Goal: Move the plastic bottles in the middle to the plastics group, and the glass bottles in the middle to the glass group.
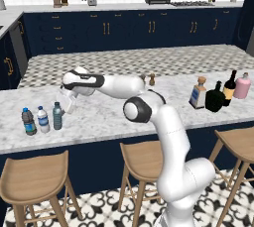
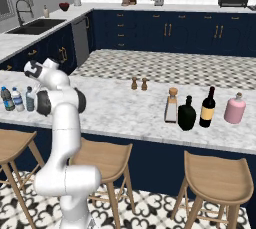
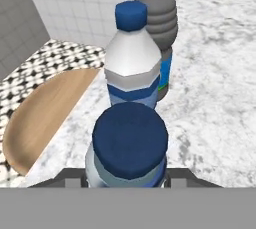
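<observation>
A grey-veined white marble counter [image 1: 99,122] fronts a navy-cabinet kitchen with wooden stools [image 1: 34,179] on its near side. At its left end stand three small water bottles: dark grey [image 1: 28,121], clear [image 1: 43,119], and the slim translucent blue-grey bottle with teal label [image 1: 57,116] beside them. Far right stand the square cork-stoppered bottle [image 1: 198,93], black flask [image 1: 215,97], dark wine bottle [image 1: 229,87] and pink bottle [image 1: 242,86]. The white arm reaches left; its gripper [image 1: 68,103] hangs just above the blue-grey bottle. I cannot tell whether the jaws pinch it.

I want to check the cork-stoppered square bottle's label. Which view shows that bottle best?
The left base view: the square clear bottle faces the camera, unobstructed. The right base view shows it smaller, beside the black flask.
</observation>
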Tool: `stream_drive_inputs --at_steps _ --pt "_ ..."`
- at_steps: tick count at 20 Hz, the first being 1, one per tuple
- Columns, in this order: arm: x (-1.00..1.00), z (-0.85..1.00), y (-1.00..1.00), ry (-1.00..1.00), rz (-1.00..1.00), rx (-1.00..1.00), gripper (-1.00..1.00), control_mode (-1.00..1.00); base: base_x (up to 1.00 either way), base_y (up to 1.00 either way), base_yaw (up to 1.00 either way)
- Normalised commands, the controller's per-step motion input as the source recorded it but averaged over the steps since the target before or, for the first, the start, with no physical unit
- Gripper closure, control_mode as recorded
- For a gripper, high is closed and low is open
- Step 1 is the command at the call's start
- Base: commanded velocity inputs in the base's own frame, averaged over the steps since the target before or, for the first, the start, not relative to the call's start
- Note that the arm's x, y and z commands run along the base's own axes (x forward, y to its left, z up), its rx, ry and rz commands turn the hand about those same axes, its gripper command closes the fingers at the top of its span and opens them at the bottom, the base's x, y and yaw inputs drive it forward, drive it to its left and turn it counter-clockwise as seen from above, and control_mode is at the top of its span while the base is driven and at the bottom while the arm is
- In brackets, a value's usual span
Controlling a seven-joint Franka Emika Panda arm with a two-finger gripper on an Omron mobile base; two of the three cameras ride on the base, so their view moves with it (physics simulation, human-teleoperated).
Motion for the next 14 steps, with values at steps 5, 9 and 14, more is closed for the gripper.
stream_drive_inputs --at_steps 5,9,14 --pt "0.00 -0.33 0.00 0.00 0.01 -0.09 1.00 -1.00 0.00 0.00 0.00" --pt "0.00 0.00 0.00 0.00 0.00 -0.03 1.00 -1.00 0.00 0.00 0.00" --pt "0.00 0.00 0.00 0.00 0.00 0.00 -1.00 -1.00 0.00 0.00 0.00"
